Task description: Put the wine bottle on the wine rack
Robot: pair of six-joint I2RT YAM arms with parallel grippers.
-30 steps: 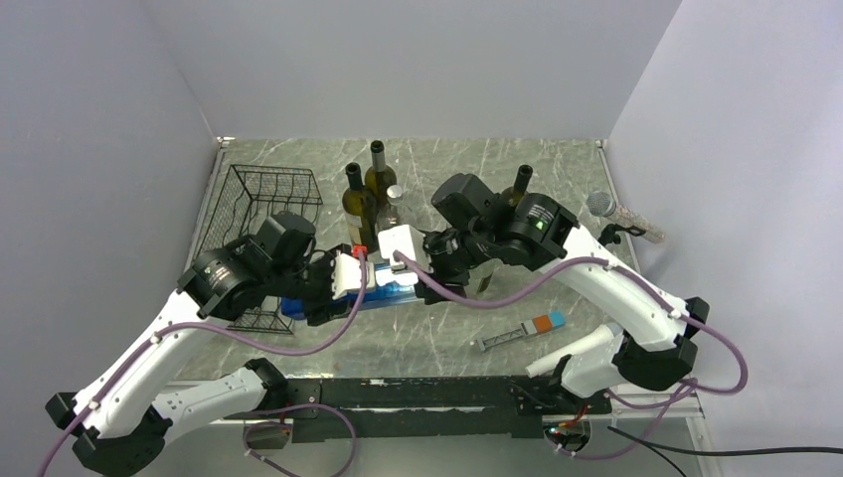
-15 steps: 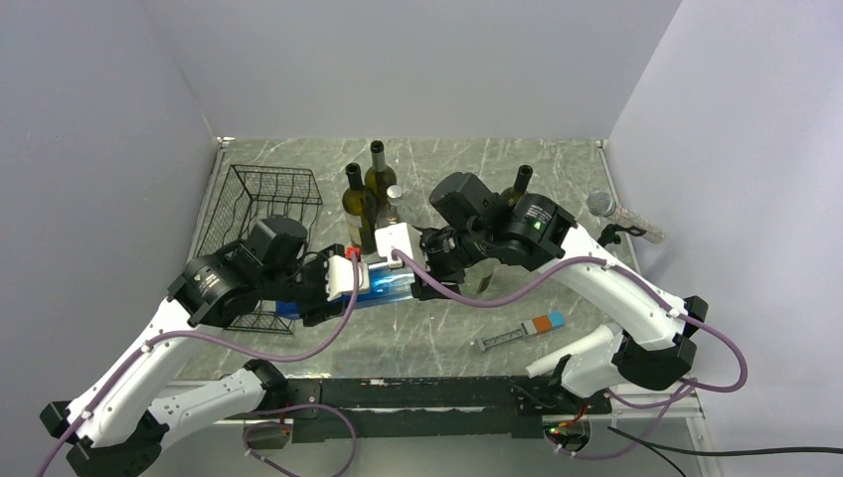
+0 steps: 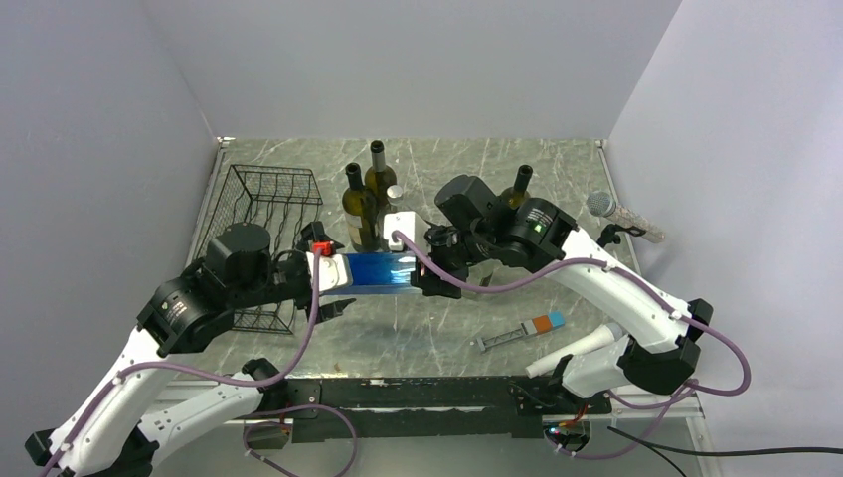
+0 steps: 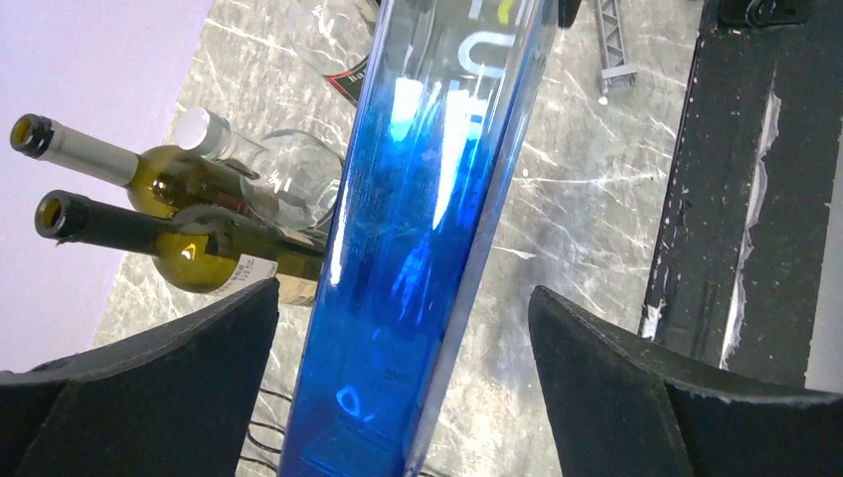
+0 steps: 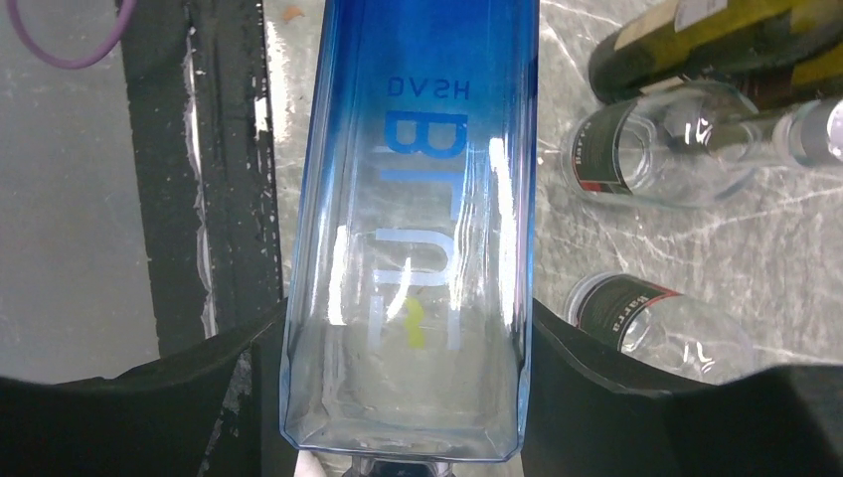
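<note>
The wine bottle point(image 3: 378, 270) is a square blue-to-clear glass bottle lying level above the table between both arms. My right gripper point(image 3: 422, 273) is shut on its clear end, and in the right wrist view both pads press the bottle point(image 5: 418, 199) on either side of the gripper point(image 5: 408, 313). My left gripper point(image 3: 341, 278) is open and straddles the dark blue end. In the left wrist view the bottle point(image 4: 418, 248) runs between the jaws of that gripper point(image 4: 401, 293) with a gap on each side. The black wire wine rack point(image 3: 266, 204) stands at the back left, behind my left arm.
Two green bottles point(image 3: 360, 204) and a clear one point(image 3: 395, 207) stand just behind the held bottle. Another green bottle point(image 3: 517, 189) stands behind my right arm. A microphone point(image 3: 621, 211) lies at the far right, and a small tube point(image 3: 522, 333) lies near the front edge.
My left gripper has gone from shut to open and has risen a little. The bottle stays in the right gripper, now a little higher and more level.
</note>
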